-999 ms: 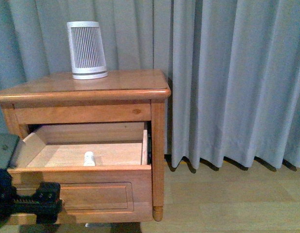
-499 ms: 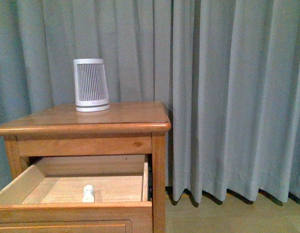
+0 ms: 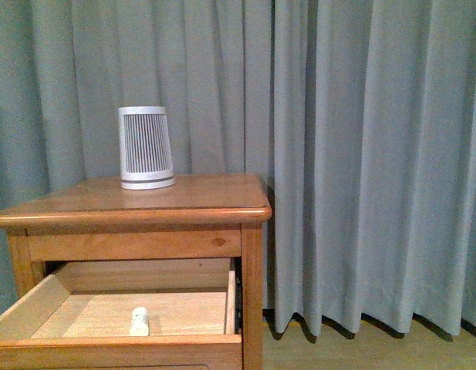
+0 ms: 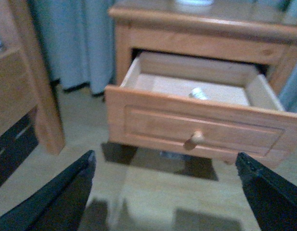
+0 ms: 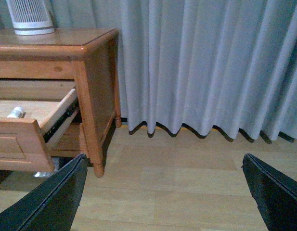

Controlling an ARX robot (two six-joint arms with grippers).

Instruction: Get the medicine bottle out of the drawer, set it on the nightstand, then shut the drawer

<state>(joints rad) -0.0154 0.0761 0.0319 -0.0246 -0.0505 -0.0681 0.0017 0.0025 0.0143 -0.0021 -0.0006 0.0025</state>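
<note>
Plainly, the drawer (image 3: 114,351) is pulled well out of the nightstand (image 3: 137,210), and its pale wood interior holds a single item: the medicine bottle (image 3: 139,321). The bottle lies on its side on the drawer floor, close behind the front panel. It is tiny, white and cylindrical with a round white cap, though the left wrist view shows it only as a blurred pale spot. On the nightstand's top, toward the back, sits a white-grey ribbed cone device (image 3: 146,148).

The left gripper (image 4: 165,158) has its dark fingers spread wide with nothing between them. The drawer front and its round knob (image 4: 194,138) lie straight ahead of it, well apart, with the bottle beyond the panel. The right gripper (image 5: 163,158) is likewise spread and empty over the wooden floor (image 5: 177,185). It faces the grey curtain (image 5: 211,62), with the nightstand ahead toward the left arm's side.
</note>
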